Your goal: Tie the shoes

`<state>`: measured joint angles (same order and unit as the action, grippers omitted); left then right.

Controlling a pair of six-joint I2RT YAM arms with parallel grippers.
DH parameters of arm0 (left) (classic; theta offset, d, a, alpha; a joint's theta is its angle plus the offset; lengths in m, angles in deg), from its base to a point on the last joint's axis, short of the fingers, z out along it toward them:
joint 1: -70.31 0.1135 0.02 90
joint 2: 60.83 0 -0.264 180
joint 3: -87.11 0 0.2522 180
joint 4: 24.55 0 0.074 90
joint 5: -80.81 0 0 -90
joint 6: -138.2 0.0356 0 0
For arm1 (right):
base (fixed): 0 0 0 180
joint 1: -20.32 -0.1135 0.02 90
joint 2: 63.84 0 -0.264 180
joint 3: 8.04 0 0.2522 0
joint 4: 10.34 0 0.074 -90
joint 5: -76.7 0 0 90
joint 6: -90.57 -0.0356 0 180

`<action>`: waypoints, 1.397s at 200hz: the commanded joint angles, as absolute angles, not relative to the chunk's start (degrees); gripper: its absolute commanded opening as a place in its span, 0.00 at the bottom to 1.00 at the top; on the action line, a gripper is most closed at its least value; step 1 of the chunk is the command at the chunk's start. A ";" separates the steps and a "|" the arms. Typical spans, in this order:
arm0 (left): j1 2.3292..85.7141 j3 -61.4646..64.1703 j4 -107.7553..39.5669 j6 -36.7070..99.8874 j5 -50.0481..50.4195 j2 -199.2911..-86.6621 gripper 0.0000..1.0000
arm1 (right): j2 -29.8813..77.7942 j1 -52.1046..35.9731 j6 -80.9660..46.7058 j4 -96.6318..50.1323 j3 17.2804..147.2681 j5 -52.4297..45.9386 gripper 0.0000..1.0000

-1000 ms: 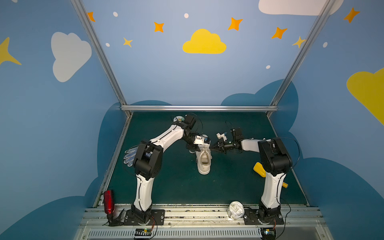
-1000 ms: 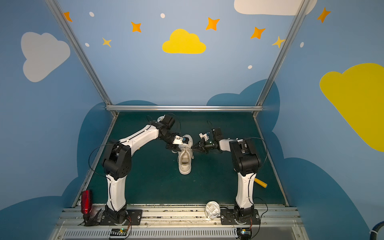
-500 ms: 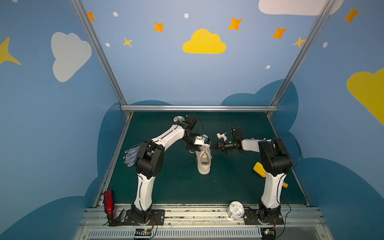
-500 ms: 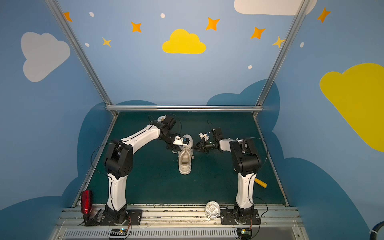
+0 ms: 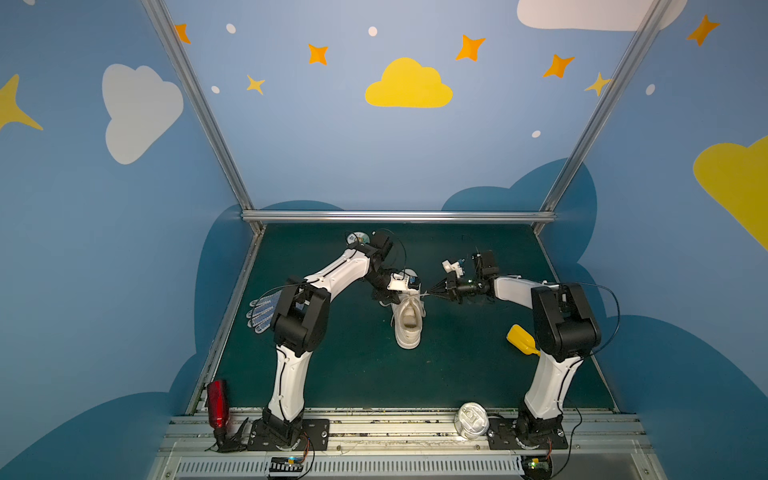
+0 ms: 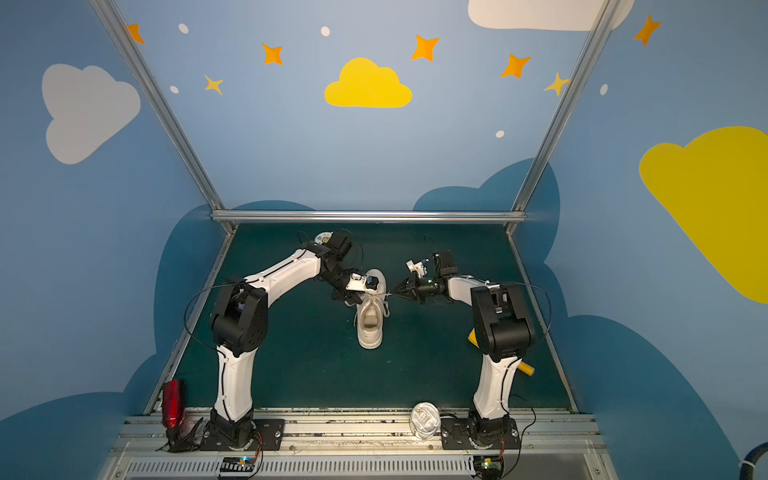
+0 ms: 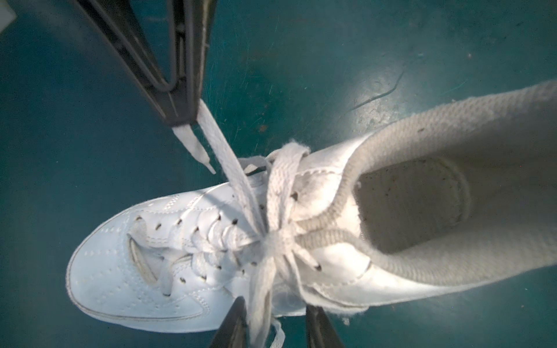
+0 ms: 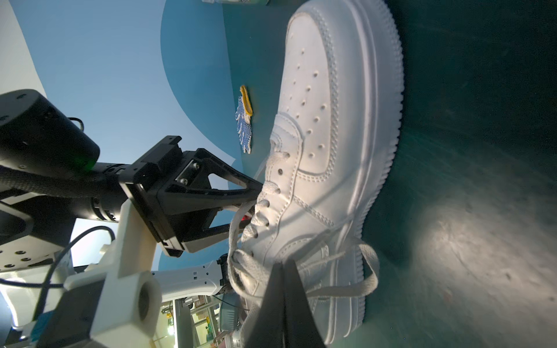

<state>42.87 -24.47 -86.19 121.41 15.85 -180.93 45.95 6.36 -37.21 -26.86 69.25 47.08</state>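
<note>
The white shoe stands on the green mat, toe toward the back wall. Its laces cross in a knot over the tongue. My right gripper is shut on one lace strand, pulled taut from the knot. That gripper also shows in the left wrist view, with the lace tip hanging past it. My left gripper is open at the shoe's other side. A second strand runs between its fingers, lying against one finger only.
A blue-dotted glove lies at the mat's left edge behind the left arm. A yellow scoop lies by the right arm. A red bottle and a white can stand on the front rail. A small disc lies at the back.
The left gripper's jaws have come closer together around the lace strand. The right gripper stays shut on its strand, and its arm has moved right, away from the shoe; the left arm has barely shifted.
</note>
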 commanded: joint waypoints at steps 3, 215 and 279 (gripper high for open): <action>43.46 -25.18 -86.35 118.99 18.15 -179.92 0.35 | 44.63 6.47 -35.98 -28.41 69.22 46.79 0.00; 39.64 -43.12 -103.63 104.45 18.71 -185.05 0.41 | 45.32 5.61 -35.56 -28.76 70.32 47.43 0.00; 39.06 -42.68 -103.24 103.85 16.45 -185.65 0.35 | 45.27 5.62 -35.60 -28.52 70.06 47.52 0.00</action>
<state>39.37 -42.15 -101.67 104.31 16.68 -185.04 45.93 5.82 -36.49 -28.15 69.36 47.19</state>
